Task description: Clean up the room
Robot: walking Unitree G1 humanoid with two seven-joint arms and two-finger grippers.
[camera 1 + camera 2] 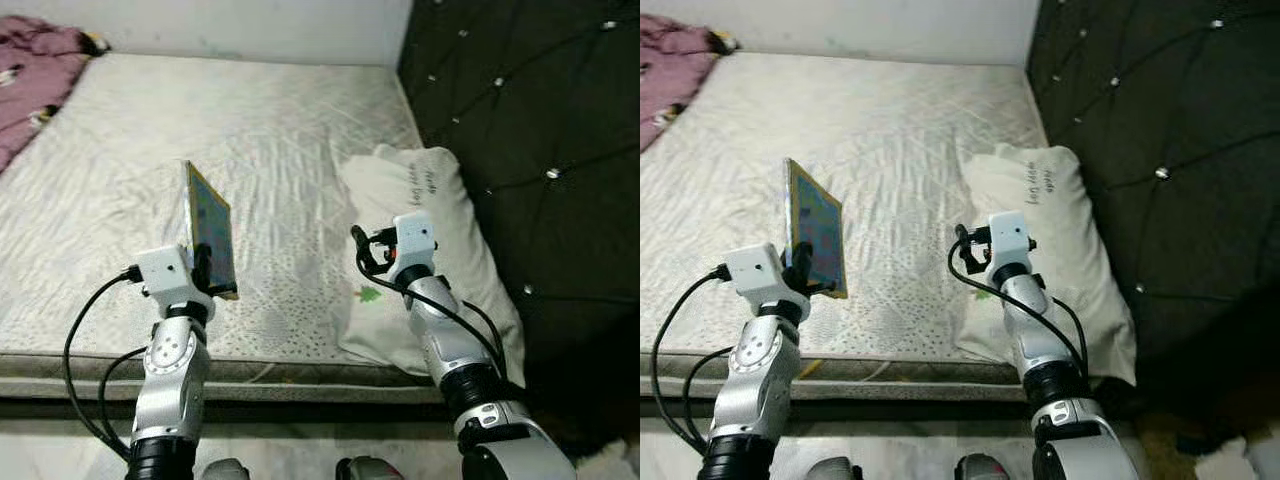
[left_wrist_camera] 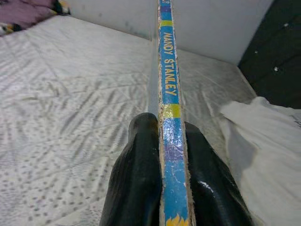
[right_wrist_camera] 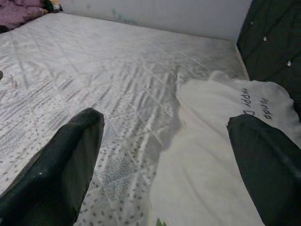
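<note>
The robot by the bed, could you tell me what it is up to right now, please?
It stands at the edge of the bed, tidying up. Its left hand is shut on a thin picture book, held upright on edge above the mattress. Its right hand is open and holds nothing, hovering over the white pillow beside the dark padded headboard. A purple blanket lies bunched at the far corner.
</note>
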